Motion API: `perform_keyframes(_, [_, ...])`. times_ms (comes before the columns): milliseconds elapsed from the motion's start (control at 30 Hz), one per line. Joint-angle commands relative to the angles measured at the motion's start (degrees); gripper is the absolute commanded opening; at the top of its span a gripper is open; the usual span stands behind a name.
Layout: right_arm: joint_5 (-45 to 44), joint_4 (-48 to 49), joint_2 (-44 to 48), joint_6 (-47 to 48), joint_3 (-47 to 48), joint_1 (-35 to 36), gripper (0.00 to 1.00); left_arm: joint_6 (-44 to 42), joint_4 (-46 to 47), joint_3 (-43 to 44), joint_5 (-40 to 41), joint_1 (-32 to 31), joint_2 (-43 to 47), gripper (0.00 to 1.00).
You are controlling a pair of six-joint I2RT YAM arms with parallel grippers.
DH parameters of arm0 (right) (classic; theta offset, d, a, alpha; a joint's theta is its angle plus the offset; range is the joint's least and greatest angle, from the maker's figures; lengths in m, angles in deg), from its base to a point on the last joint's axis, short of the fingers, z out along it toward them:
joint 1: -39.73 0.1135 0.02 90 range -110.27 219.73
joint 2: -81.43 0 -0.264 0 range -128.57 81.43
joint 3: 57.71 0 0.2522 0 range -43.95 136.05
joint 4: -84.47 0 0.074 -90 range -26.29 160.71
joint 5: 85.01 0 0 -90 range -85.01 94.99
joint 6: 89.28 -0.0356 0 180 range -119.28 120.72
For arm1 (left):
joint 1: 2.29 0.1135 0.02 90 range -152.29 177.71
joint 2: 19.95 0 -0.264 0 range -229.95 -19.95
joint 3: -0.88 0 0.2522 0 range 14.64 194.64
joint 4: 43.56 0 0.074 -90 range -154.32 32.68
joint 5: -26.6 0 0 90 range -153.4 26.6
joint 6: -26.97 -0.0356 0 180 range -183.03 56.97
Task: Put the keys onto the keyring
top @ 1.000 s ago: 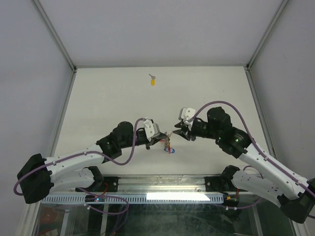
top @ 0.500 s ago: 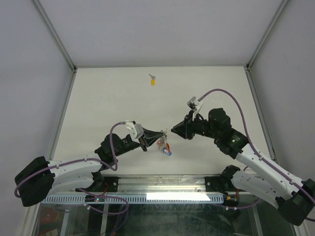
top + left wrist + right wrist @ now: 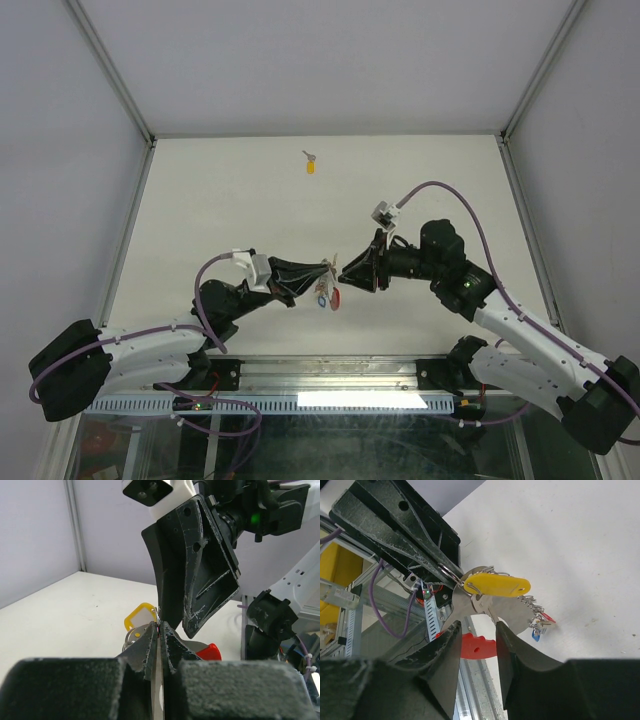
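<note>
Silver keyring (image 3: pixel 476 647) in the shut left hand (image 3: pixel 159 630), yellow-tagged key (image 3: pixel 492 607) crosswise in front of the half-open right hand (image 3: pixel 477 625)

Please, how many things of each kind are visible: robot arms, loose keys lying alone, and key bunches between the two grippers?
Robot arms: 2, left arm and right arm
Loose keys: 1
Key bunches: 1
Total: 4

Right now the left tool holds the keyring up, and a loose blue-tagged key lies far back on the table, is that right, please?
Only the colour is wrong: the top external view shows the loose key has a yellow tag. The left tool does hold the keyring up.
</note>
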Motion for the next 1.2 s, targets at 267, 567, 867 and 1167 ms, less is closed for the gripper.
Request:
perform_keyframes(267, [5.8,6.3,2.6,7.0,2.2,-0.4,0.43,1.4,6.5,1.5,-5.9,0.5,1.2,0.0])
perform_keyframes(567, [11.6,12.2,10.8,23.2,-2.6,-0.4,0.41,1.8,7.1,3.1,-11.0,0.5,1.1,0.0])
perform_keyframes(867, [16.1,14.7,7.7,26.6,-0.9,-0.4,0.45,2.7,7.9,5.1,-17.2,0.4,0.1,0.0])
perform_keyframes(1167, [19.0,20.0,5.7,23.1,-1.9,-0.3,0.45,2.6,7.2,6.3,-19.5,0.5,-0.6,0.0])
